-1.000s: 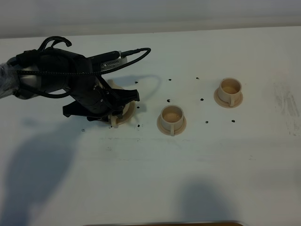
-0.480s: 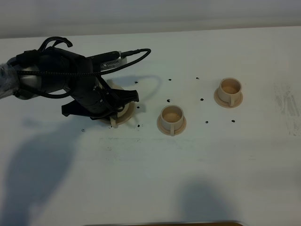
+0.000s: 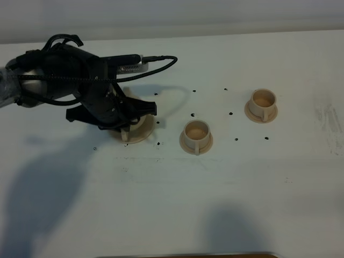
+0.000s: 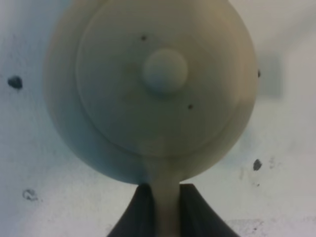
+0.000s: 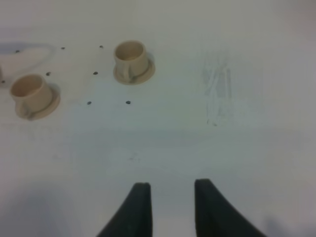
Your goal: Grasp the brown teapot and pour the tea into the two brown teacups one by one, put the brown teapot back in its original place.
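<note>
**Inspector:** Left tool status?

**Operator:** My left tool (image 4: 166, 193) is clamped on the handle (image 4: 165, 173) of the brown teapot (image 4: 153, 89), toward the counter's (image 3: 226, 204) left edge. My right tool (image 5: 169, 197) stands apart, empty.

**Inspector:** Recommendation?

**Operator:** Lift straight up and keep it level until it is over the nearer teacup (image 3: 196, 135). I judge the lid could slip.

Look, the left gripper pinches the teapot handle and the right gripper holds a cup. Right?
Not quite. The left gripper does pinch the teapot handle, but the right gripper holds nothing: the right wrist view shows it open over the table, away from the cups.
</note>
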### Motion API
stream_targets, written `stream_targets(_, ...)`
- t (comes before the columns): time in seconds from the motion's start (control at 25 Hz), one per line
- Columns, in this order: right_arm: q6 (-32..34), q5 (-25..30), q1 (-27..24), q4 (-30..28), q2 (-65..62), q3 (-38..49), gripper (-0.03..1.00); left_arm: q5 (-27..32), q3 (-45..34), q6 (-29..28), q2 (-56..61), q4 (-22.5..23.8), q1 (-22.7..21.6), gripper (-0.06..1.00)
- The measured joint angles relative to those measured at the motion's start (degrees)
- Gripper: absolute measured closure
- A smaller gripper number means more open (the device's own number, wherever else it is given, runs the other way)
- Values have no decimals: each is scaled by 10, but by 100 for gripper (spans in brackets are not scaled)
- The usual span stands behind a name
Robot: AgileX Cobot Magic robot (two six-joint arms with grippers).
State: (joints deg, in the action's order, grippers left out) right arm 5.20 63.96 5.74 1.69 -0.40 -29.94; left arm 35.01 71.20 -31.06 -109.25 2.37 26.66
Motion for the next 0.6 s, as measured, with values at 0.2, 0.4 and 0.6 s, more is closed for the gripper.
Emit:
stream_targets(0.2, 0, 0, 0, 0, 0, 0, 73, 16, 21, 25, 13, 20, 7, 86)
stream_targets(0.4, 1, 0, 0, 0, 0, 0, 73, 47, 39, 102, 18, 30, 19, 86)
stream_targets(0.6, 1, 0, 0, 0, 0, 0, 73, 58, 48, 226, 18, 26, 35, 86)
